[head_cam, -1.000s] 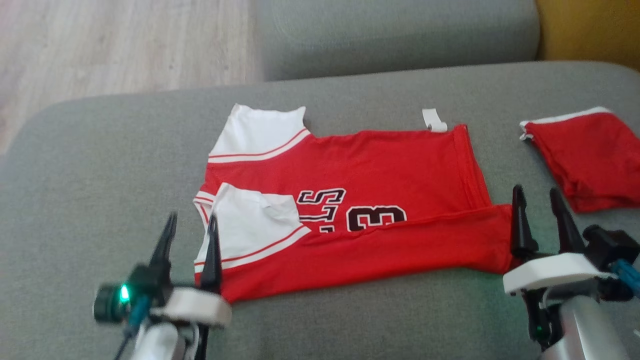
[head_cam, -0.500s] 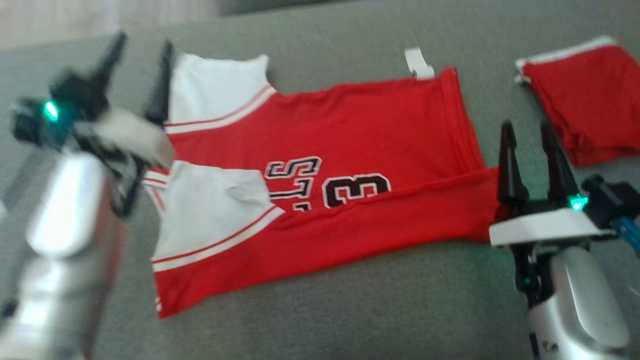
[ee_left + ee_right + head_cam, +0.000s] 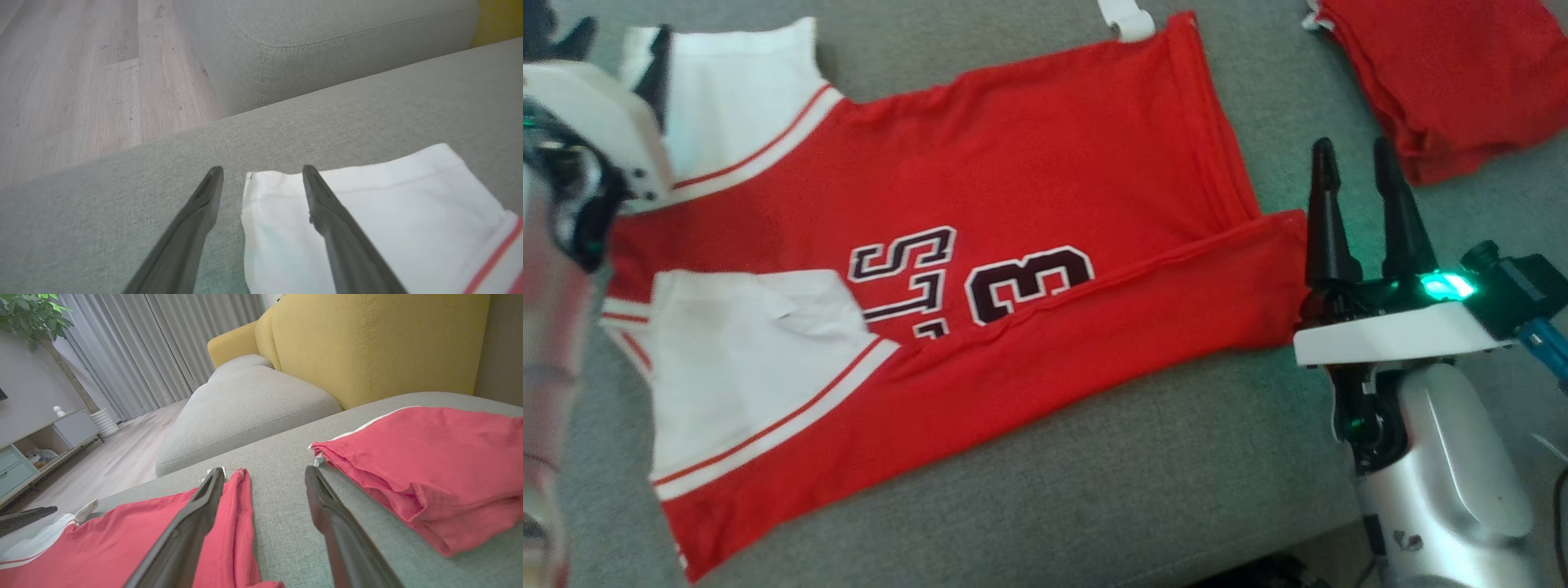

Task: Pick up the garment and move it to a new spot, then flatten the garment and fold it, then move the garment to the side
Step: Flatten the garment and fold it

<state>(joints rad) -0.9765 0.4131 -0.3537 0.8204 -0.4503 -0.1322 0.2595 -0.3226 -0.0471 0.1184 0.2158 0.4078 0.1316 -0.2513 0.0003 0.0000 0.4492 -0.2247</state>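
Jersey part-folded on the sofa cushion; both tools empty, fingers apart.

The grey sofa cushion (image 3: 1094, 490) carries everything. The red jersey (image 3: 1029, 163) lies flat across the middle of the head view, its 6 o'clock long edge already turned over onto the number. A second, folded red garment (image 3: 1454, 73) sits apart at 1 o'clock. At 3 o'clock the right tool (image 3: 1352, 151) is at the hem end, fingers spread. At 10 o'clock the left tool (image 3: 261, 171) has its fingers spread, one over the far white sleeve (image 3: 367, 212) and the other over bare cushion. My judgement: thin knit, light and limp, so it will sag and drag on the cushion cover. I would pinch both layers at the sleeve corner and hem corner and lift them together. The white label (image 3: 1123, 20) at 12 o'clock looks too flimsy to pull by.
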